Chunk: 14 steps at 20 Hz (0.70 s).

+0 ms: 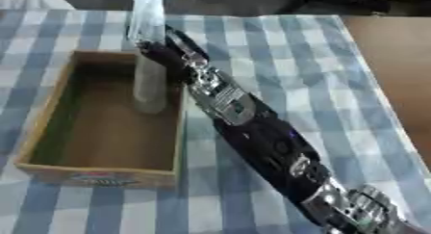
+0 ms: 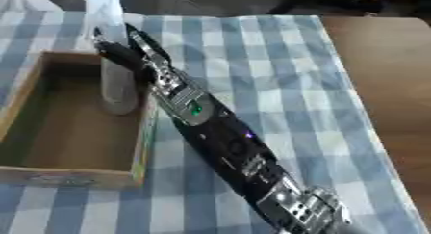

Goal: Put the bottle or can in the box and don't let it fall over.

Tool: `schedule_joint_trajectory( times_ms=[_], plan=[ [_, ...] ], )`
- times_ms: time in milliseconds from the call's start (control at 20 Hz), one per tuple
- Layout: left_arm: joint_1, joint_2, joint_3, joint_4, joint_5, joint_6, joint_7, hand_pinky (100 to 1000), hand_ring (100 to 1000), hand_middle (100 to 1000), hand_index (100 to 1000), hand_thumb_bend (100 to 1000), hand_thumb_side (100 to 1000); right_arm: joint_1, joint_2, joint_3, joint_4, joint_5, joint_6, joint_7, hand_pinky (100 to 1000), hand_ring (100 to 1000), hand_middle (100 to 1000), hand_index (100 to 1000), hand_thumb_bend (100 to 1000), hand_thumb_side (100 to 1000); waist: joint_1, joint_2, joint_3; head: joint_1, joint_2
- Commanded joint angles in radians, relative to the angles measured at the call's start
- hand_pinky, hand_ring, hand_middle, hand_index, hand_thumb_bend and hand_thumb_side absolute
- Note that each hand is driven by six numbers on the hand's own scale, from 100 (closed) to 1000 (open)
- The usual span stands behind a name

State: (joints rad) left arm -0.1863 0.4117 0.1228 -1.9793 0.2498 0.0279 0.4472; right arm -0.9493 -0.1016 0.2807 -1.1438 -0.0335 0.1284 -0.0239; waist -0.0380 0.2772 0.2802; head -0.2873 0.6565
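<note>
I've got the right hand (image 1: 164,50) reaching in from the near right, arm running diagonally across the blue-and-white checked cloth (image 1: 295,74) on the desk (image 2: 387,84). Fingers (image 2: 118,52) are curled round a clear plastic bottle (image 1: 150,84), gripping it approx mid-body. Bottle stands upright, its base down inside the cardboard box (image 1: 50,108), at the far right part of the box, close to the right wall. Can't tell if the base touches the box floor or hangs just above it. Left hand isn't visible in either view.
</note>
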Motion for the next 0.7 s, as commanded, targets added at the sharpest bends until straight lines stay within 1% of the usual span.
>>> schedule_joint_trajectory(
  times_ms=[50,100,150,250,350,500,600,650,700],
  plan=[
    [-0.008,0.020,0.007,-0.021,-0.006,-0.002,-0.005,481,676,688,700,100,681,-0.017,-0.010,-0.001,-0.020,0.044,0.008,0.041,1000,1000,1000,974,100,585,0.006,-0.017,0.001,0.004,-0.012],
    [-0.007,0.020,0.007,-0.021,-0.006,-0.002,-0.005,481,676,688,700,100,681,-0.017,-0.010,0.000,-0.021,0.053,0.014,0.057,1000,1000,1000,974,100,580,0.006,-0.017,0.000,0.004,-0.012],
    [-0.007,0.020,0.007,-0.021,-0.006,-0.002,-0.005,481,676,688,700,100,682,-0.017,-0.010,0.000,-0.024,0.060,0.018,0.071,1000,1000,1000,975,100,540,0.005,-0.017,0.000,0.005,-0.012],
    [-0.007,0.020,0.007,-0.021,-0.006,-0.001,-0.005,481,676,688,700,100,682,-0.018,-0.012,0.001,-0.033,0.070,0.024,0.098,1000,1000,1000,974,100,493,0.005,-0.017,-0.002,0.006,-0.011],
    [-0.006,0.021,0.007,-0.021,-0.006,-0.001,-0.005,481,676,684,701,100,681,-0.019,-0.015,0.000,-0.043,0.077,0.032,0.117,1000,1000,1000,974,100,468,0.004,-0.018,-0.004,0.007,-0.011],
    [-0.004,0.021,0.008,-0.021,-0.007,-0.001,-0.004,481,676,682,701,100,682,-0.021,-0.021,0.001,-0.060,0.088,0.054,0.140,1000,1000,1000,978,100,475,0.003,-0.020,-0.008,0.009,-0.009],
    [-0.002,0.022,0.007,-0.021,-0.007,-0.001,-0.005,481,675,682,701,100,683,-0.022,-0.026,0.002,-0.074,0.102,0.067,0.160,1000,1000,1000,977,100,462,0.003,-0.022,-0.010,0.011,-0.008],
    [-0.001,0.022,0.007,-0.021,-0.007,-0.001,-0.005,480,675,682,701,100,683,-0.022,-0.028,0.000,-0.080,0.109,0.074,0.171,1000,1000,1000,975,100,408,0.003,-0.022,-0.011,0.011,-0.008],
    [0.000,0.022,0.007,-0.021,-0.007,0.000,-0.005,481,675,681,701,100,683,-0.022,-0.030,-0.001,-0.086,0.115,0.080,0.182,1000,1000,1000,975,100,379,0.003,-0.023,-0.012,0.011,-0.008]
  ],
)
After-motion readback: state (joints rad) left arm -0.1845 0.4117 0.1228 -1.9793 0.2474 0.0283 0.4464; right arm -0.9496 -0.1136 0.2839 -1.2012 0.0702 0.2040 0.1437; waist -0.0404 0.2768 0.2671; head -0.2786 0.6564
